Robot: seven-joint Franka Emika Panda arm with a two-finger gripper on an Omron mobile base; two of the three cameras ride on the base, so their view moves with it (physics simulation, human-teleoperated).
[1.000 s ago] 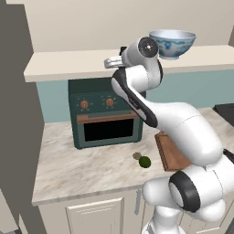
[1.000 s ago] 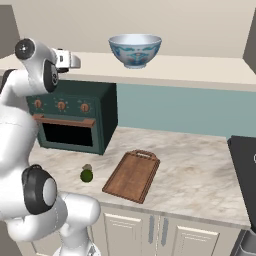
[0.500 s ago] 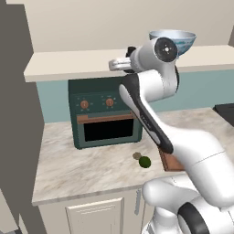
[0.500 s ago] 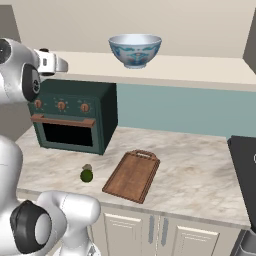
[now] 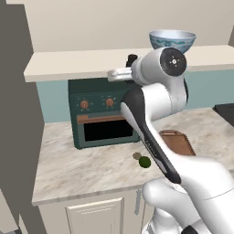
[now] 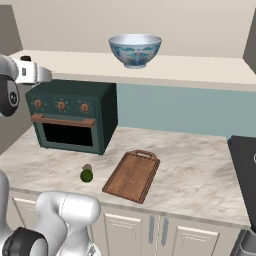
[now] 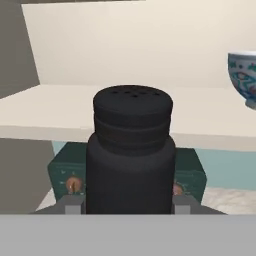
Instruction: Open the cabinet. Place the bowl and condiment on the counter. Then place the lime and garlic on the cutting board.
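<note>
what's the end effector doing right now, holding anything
End effector: closed on the black condiment shaker, one finger on each side of its body.

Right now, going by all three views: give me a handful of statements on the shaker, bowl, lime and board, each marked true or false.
1. The shaker sits between the jaws, clear of the shelf. True.
2. The bowl is down on the counter. False: it stands on the cabinet shelf above the counter.
3. The lime lies on the counter in front of the green oven. True.
4. The garlic is on the board. False: it lies on the counter right beside the lime; the board is bare.
5. The board's handle points toward the back wall. True.
</note>
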